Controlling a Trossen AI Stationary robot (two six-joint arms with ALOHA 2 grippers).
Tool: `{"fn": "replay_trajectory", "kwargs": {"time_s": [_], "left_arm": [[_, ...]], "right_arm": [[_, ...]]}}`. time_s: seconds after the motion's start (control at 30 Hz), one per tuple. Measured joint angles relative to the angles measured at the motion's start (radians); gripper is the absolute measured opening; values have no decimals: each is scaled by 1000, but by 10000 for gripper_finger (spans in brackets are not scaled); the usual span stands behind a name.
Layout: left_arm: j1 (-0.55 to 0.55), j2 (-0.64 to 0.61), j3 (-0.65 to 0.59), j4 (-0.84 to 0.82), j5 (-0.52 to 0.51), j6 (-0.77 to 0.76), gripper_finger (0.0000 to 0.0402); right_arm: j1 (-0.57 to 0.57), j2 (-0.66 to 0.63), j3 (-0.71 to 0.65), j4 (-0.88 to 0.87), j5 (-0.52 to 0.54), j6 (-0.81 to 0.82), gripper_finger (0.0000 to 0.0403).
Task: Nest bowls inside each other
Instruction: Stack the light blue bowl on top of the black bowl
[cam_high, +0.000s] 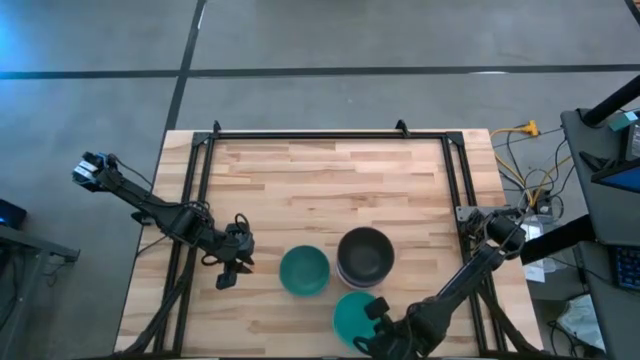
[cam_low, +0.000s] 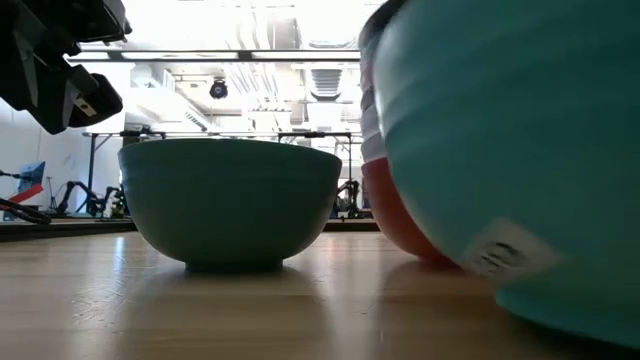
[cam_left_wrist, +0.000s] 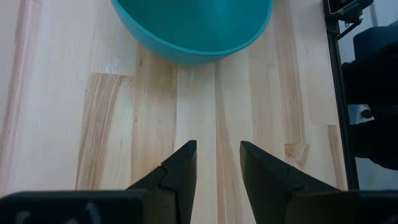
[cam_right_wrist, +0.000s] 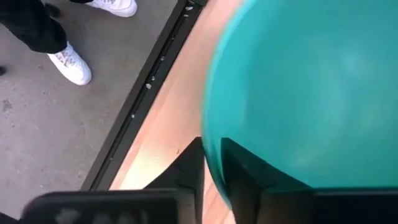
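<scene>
Gripping the rim of the turquoise bowl (cam_high: 352, 314), the right hand (cam_high: 378, 322) sits at the near edge of the surface (cam_high: 330, 180); in the right wrist view its two fingers (cam_right_wrist: 186, 171) straddle the bowl's wall, one outside and one inside, pinching it. In the low view this turquoise bowl (cam_low: 520, 150) fills the right of the frame, tilted, with a small white label on its underside.

Just beyond the right hand stands a stack of bowls (cam_high: 365, 257) with a black bowl on top; lower rims show beneath it, and in the low view a red-pink bowl (cam_low: 400, 220) shows at the bottom of that stack, close behind the turquoise one.

The left hand (cam_high: 234, 262) hovers over the surface beside the dark teal bowl (cam_high: 304, 270), which stands upright on the wood between the left hand and the stack. In the left wrist view the fingers (cam_left_wrist: 180, 174) are spread with a clear gap between them, holding nothing, and the dark teal bowl (cam_left_wrist: 193, 28) lies straight ahead of the fingertips, apart from them.

Off the surface's edge, in the right wrist view, a person's white shoes (cam_right_wrist: 71, 62) stand on the grey floor (cam_right_wrist: 56, 130)
</scene>
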Motion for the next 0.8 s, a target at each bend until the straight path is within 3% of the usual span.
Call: {"fn": "replay_trajectory", "kwargs": {"time_s": [0.23, 0.53, 0.67, 0.8], "left_arm": [[0, 0, 0, 0, 0, 0, 107], [-1, 0, 0, 0, 0, -7, 107], [-1, 0, 0, 0, 0, -27, 107], [-1, 0, 0, 0, 0, -27, 107]], "right_arm": [[0, -2, 0, 7, -12, 5, 16], [0, -3, 2, 53, -40, 38, 13], [4, -7, 69, 8, -29, 61, 13], [5, -34, 194, -63, -1, -56, 13]]}}
